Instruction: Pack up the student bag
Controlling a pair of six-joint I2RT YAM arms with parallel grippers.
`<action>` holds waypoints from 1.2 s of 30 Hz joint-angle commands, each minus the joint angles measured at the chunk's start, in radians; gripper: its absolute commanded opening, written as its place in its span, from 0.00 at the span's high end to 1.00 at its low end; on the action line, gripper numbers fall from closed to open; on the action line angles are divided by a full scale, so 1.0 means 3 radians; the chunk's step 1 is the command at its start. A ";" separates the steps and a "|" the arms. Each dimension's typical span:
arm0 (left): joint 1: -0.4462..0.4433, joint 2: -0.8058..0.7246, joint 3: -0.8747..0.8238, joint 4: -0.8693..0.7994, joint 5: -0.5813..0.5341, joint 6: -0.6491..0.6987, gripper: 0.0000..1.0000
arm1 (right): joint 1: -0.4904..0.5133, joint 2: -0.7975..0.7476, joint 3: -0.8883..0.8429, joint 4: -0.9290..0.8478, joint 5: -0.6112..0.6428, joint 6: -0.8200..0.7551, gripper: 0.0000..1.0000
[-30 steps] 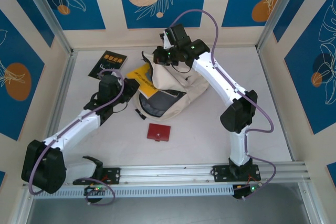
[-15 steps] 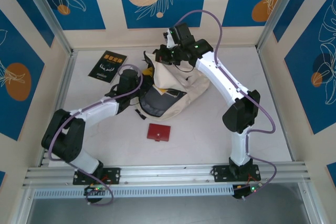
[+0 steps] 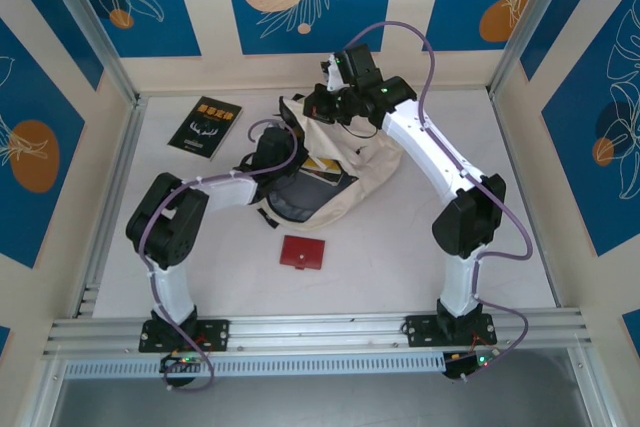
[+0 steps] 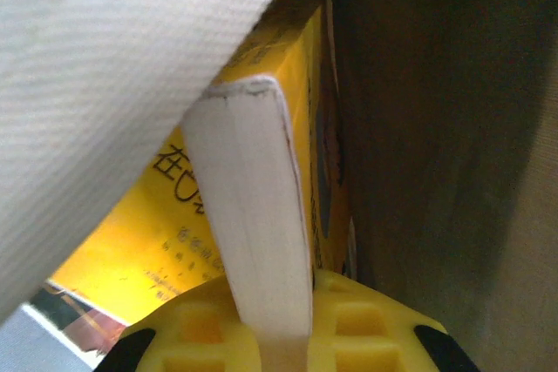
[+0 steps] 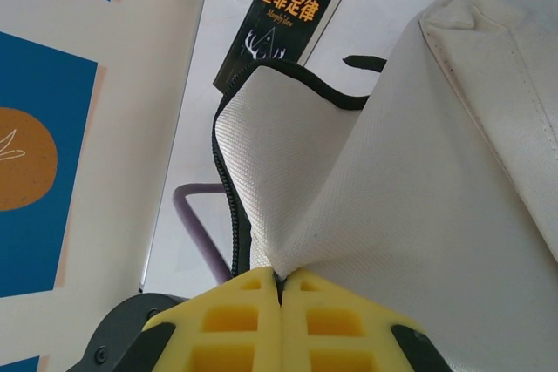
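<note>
The student bag (image 3: 355,172), cream with black zipper trim, lies in the middle of the table with its mouth towards the left. My right gripper (image 3: 318,107) is shut on the bag's upper flap (image 5: 349,180) and holds it raised; the fabric is pinched between the yellow jaws of that right gripper (image 5: 281,289). My left gripper (image 3: 283,152) reaches into the mouth. That left gripper (image 4: 270,307) is shut on a yellow book (image 4: 253,206), held page edge up between cream fabric (image 4: 105,67) and the dark lining (image 4: 436,128).
A black book (image 3: 207,127) with orange lettering lies at the back left, seen too in the right wrist view as the black book (image 5: 279,19). A red wallet (image 3: 303,252) lies in front of the bag. Walls close the table on three sides.
My left arm has swung right and forward, carrying the yellow book from beside the bag into its mouth. The right gripper has shifted slightly right, still holding the flap.
</note>
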 commanded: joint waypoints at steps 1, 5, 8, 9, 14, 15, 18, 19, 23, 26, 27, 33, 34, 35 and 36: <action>-0.0045 0.0159 0.0171 0.0231 -0.0037 -0.0080 0.88 | -0.0015 -0.0203 -0.0025 0.0195 -0.0144 0.0039 1.00; -0.0048 0.0229 0.0184 0.0210 0.0040 -0.0095 0.63 | -0.0031 -0.0212 -0.0073 0.0193 -0.0110 0.0038 1.00; -0.0039 0.0125 0.0161 0.0031 0.0073 0.0073 0.49 | -0.0044 -0.0228 -0.0122 0.0196 -0.0079 0.0045 1.00; -0.0037 0.0061 0.0145 -0.0072 0.0077 0.0174 0.45 | -0.0047 -0.0236 -0.0138 0.0198 -0.0066 0.0043 1.00; 0.0015 -0.0281 -0.0115 -0.0317 0.0152 0.0323 0.38 | -0.0068 -0.0249 -0.0209 0.0233 -0.0070 0.0058 1.00; 0.0027 -0.0356 -0.0170 -0.0364 0.0183 0.0336 0.37 | -0.0072 -0.0249 -0.0216 0.0241 -0.0068 0.0061 1.00; 0.0052 -0.0592 -0.0325 -0.0569 0.0230 0.0370 0.37 | -0.0077 -0.0242 -0.0240 0.0248 -0.0056 0.0068 1.00; 0.0058 -0.0683 -0.0368 -0.0665 0.0240 0.0390 0.37 | -0.0081 -0.0238 -0.0247 0.0253 -0.0058 0.0069 1.00; 0.0084 -0.1043 -0.0511 -0.1012 0.0295 0.0527 0.38 | -0.0078 -0.0232 -0.0277 0.0259 -0.0045 0.0073 1.00; 0.0134 -0.1344 -0.0530 -0.1466 0.0277 0.0757 0.38 | -0.0075 -0.0237 -0.0332 0.0257 -0.0058 0.0069 1.00; 0.0160 -0.1448 -0.0533 -0.1628 0.0272 0.0862 0.38 | -0.0078 -0.0232 -0.0365 0.0263 -0.0070 0.0071 1.00; 0.0382 -0.1933 -0.0559 -0.2717 0.0061 0.1491 0.34 | 0.0039 -0.0229 -0.0773 0.0367 -0.0172 0.0071 1.00; 0.0462 -0.2004 -0.0607 -0.2826 0.0052 0.1551 0.34 | 0.0076 -0.0219 -0.0874 0.0392 -0.0173 0.0078 1.00; 0.0546 -0.2065 -0.0638 -0.2914 0.0042 0.1593 0.33 | 0.0104 -0.0210 -0.0961 0.0415 -0.0177 0.0083 1.00; 0.0648 -0.2122 -0.0673 -0.2976 0.0032 0.1646 0.32 | 0.0144 -0.0199 -0.1055 0.0445 -0.0183 0.0089 1.00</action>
